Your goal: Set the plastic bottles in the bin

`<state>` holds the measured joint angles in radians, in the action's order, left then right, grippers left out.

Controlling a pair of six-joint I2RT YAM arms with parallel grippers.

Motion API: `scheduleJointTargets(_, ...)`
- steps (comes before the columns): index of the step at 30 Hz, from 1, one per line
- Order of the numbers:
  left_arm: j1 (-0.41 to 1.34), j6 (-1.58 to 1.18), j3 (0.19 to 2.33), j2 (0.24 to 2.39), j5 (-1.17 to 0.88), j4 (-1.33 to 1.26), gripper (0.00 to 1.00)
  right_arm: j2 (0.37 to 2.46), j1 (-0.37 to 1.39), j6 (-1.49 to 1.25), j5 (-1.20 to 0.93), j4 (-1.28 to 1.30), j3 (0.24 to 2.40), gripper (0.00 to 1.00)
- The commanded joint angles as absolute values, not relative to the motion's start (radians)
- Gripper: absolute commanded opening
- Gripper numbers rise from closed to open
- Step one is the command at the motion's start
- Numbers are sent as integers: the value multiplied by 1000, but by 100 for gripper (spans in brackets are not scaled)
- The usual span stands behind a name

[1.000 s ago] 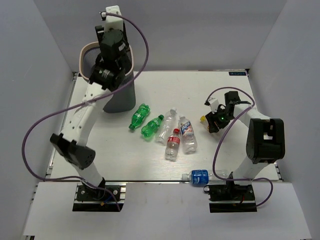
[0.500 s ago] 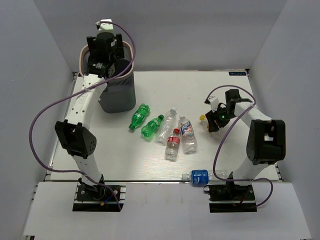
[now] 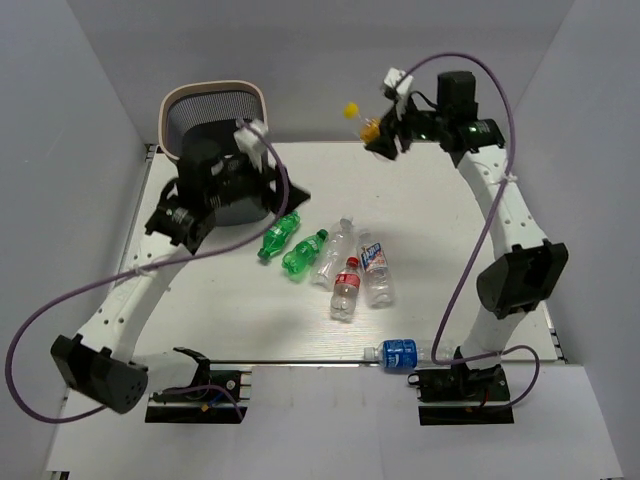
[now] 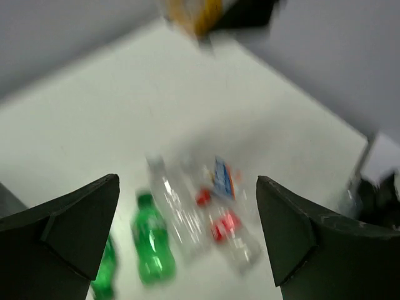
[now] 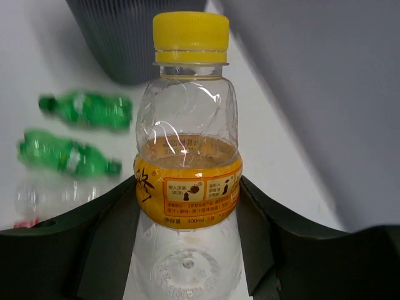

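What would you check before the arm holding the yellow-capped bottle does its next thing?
1. Right tool gripping the yellow-capped bottle: ok.
2. Bottle above the mouth of the bin: not ok, it hangs well to one side.
3. Left tool open and empty: ok.
4. Bin mouth unblocked by the left arm: not ok, the gripper covers part of it in the top view.
5. Room left inside the bin: cannot tell.

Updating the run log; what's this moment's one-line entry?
left gripper: open, empty | right gripper: holding yellow-capped bottle aloft | six bottles on table
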<state>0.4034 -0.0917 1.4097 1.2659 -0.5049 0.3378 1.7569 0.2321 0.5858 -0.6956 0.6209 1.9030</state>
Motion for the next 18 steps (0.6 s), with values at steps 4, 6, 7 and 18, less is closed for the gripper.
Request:
scheduleJointTargets(4, 413, -126, 1060, 1096, -467, 551, 100, 1980, 351, 151, -920, 49, 2138, 9)
scheduleJointTargets(6, 422, -153, 956, 1016, -404, 532, 100, 2073, 406, -79, -943, -164, 2201, 9)
scheduleJointTargets(7, 422, -166, 922, 991, -387, 520, 100, 2100, 416, -124, -939, -266, 2229, 9)
scheduleJointTargets(18, 422, -272, 713, 789, -362, 535, 100, 2269, 639, -285, -767, -695, 2358, 10)
